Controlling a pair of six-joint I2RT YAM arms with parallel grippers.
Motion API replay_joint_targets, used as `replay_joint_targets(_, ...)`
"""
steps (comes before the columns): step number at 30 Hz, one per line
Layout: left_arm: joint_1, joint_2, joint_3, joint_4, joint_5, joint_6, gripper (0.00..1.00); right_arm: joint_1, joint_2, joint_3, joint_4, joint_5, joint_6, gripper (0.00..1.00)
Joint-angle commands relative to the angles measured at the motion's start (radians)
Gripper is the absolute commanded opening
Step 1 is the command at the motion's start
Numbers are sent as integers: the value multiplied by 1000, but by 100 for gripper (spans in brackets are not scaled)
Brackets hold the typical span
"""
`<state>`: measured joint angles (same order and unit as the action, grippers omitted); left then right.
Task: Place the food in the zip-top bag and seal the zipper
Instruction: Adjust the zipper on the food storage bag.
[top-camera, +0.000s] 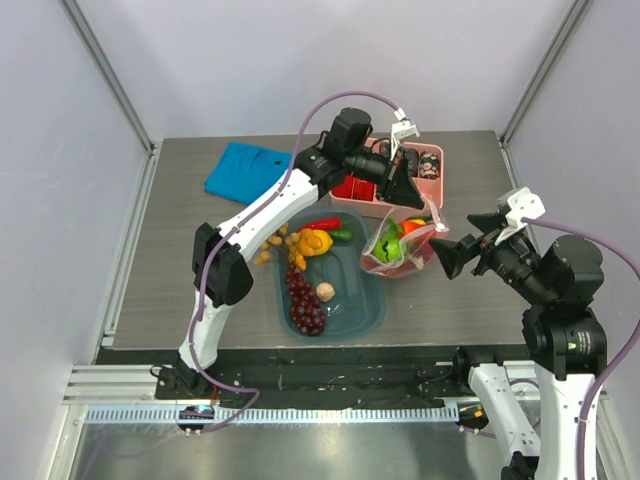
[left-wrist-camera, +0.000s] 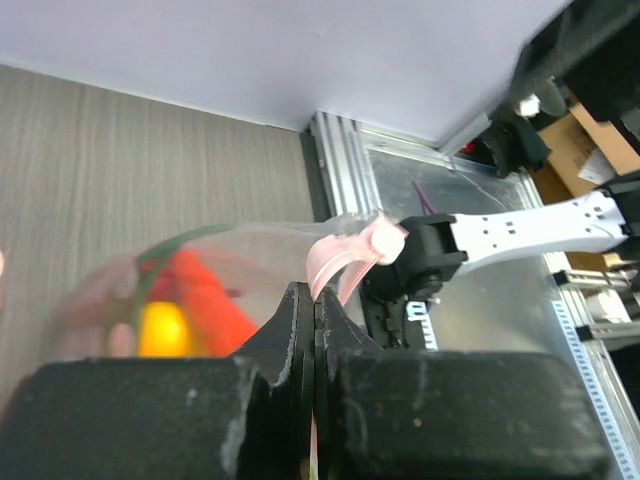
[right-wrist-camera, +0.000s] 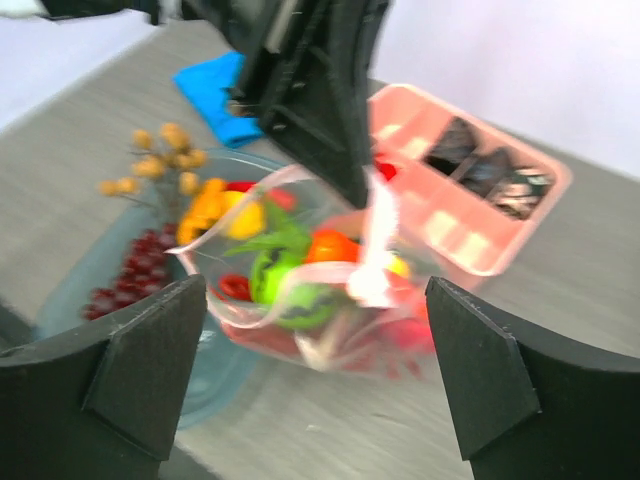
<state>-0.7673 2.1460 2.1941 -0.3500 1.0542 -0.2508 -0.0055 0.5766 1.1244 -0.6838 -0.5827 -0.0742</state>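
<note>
Overhead plus two close wrist views, zip-top bag (top-camera: 400, 247) common

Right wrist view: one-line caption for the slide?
Open right gripper faces the bag holding food, its pink zipper pinched by the shut left gripper; tub and tray behind.

Left jaws together, right jaws wide.

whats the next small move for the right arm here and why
Probably ease the open right gripper forward onto the zip-top bag's near rim. The left gripper pinches only the zipper, and the mouth gapes with food inside.
</note>
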Motion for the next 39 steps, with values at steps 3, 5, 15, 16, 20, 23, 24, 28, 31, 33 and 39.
replay_joint_targets(3,-12,-32,-10,98,127,-5,0,2,40,29,-89,141,-310,91)
replay_joint_targets(5,-10,-26,-8,91,125,-1,0,2,60,5,-103,150,-448,84)
replay_joint_targets(15,-4,-18,-13,86,141,-4,0,2,40,-81,-138,1,-897,75)
replay_joint_targets(16,-3,-18,-13,88,142,-4,0,2,36,-100,-137,-15,-907,75)
replay_joint_targets(20,-4,-21,-16,88,141,-13,0,2,35,-100,-178,-124,-903,75)
replay_joint_targets(23,-4,-26,-20,91,139,-16,0,2,43,-103,-186,-173,-882,77)
replay_joint_targets(24,-4,-25,-22,92,135,-24,0,2,43,-109,-178,-189,-856,79)
replay_joint_targets(28,-4,-28,-33,115,130,-48,0,2,42,-158,-105,-218,-765,80)
replay_joint_targets(31,-6,-28,-36,128,130,-65,0,2,43,-199,-25,-195,-737,76)
replay_joint_targets(33,-6,-26,-37,135,125,-76,0,2,48,-212,41,-184,-725,71)
replay_joint_targets(39,-9,-20,-40,167,122,-114,0,2,66,-238,142,-195,-702,61)
